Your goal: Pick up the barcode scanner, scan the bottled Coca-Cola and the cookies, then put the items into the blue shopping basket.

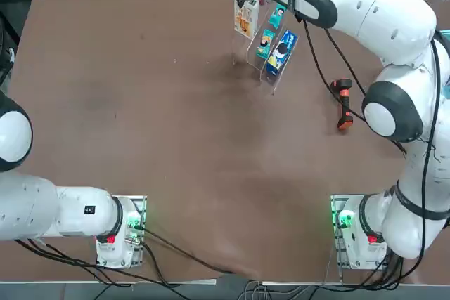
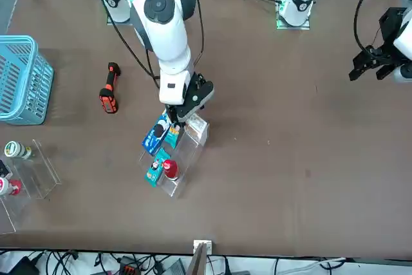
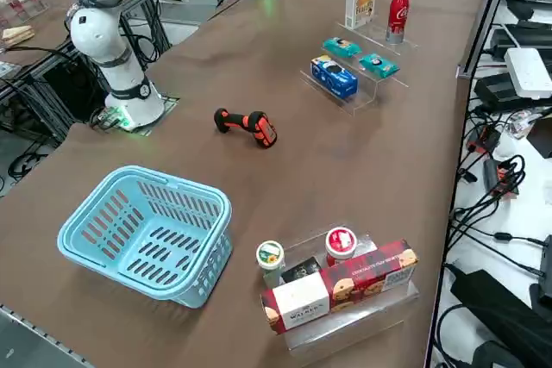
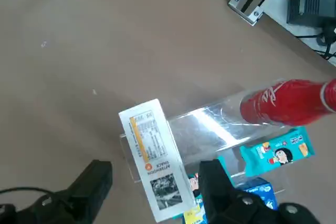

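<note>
white-and-orange cookies (image 4: 155, 158) box stands on the clear acrylic stand (image 4: 210, 129), and i have the right gripper (image 4: 152, 190) hovering over it, fingers spread wide with nothing in them, one on each side of the box top. odd order though: barcode scanner (image 1: 343, 103) lies untouched on the table, well apart from the stand, so i judge the scan step is not started.

to do this well i'd keep the fingers square to the box's narrow faces, come straight down, and avoid knocking the red bottled coca-cola (image 4: 286, 103) just beside it or the teal packets (image 4: 277, 152) on the lower step.

wrist view shows finger-to-box alignment, which the top view hides under the arm. right side view alone shows the blue shopping basket (image 3: 147, 234) whole, standing empty and well apart from the scanner.
</note>
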Available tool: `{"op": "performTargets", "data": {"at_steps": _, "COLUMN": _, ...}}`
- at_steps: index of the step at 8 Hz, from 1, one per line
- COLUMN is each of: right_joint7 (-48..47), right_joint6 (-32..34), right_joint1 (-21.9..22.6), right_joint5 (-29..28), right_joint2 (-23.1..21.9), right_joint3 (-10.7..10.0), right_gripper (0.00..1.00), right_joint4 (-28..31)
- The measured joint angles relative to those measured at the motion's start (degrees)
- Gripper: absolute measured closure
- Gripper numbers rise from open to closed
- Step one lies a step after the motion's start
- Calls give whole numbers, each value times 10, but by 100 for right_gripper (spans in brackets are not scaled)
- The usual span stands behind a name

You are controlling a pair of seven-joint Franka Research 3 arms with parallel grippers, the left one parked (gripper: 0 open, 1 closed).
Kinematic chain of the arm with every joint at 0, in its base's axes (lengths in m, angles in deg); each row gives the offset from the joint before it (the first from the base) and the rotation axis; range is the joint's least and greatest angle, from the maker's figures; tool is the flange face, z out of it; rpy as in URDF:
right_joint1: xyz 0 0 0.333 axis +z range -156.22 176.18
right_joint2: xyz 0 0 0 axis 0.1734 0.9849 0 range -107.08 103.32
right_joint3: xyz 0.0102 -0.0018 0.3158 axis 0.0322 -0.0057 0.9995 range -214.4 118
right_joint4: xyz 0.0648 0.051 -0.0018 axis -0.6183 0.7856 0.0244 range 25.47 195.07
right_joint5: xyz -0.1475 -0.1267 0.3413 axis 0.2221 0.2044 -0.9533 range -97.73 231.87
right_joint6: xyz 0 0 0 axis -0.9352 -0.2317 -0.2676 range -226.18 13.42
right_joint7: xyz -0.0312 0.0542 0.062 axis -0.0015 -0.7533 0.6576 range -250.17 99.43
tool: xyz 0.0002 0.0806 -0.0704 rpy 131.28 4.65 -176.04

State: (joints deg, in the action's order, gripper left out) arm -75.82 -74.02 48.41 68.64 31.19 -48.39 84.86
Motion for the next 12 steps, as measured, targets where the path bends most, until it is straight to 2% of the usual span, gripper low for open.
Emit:
{"op": "performTargets", "data": {"at_steps": 8, "right_joint7": 19, "right_joint6": -19, "right_joint1": -1, "right_joint5": 0, "right_joint2": 31, "right_joint3": -4, "right_gripper": 0, "right_joint4": -1}}
{"op": "performTargets", "data": {"at_steps": 10, "right_joint7": 19, "right_joint6": -20, "right_joint1": -1, "right_joint5": 0, "right_joint2": 37, "right_joint3": -4, "right_gripper": 3, "right_joint4": -1}}
{"op": "performTargets", "data": {"at_steps": 11, "right_joint7": 19, "right_joint6": -20, "right_joint1": -1, "right_joint5": 0, "right_joint2": 38, "right_joint3": -4, "right_gripper": 15, "right_joint4": -1}}
{"op": "performTargets", "data": {"at_steps": 12, "right_joint7": 19, "right_joint6": -20, "right_joint1": -1, "right_joint5": 0, "right_joint2": 38, "right_joint3": -4, "right_gripper": 40, "right_joint4": -1}}
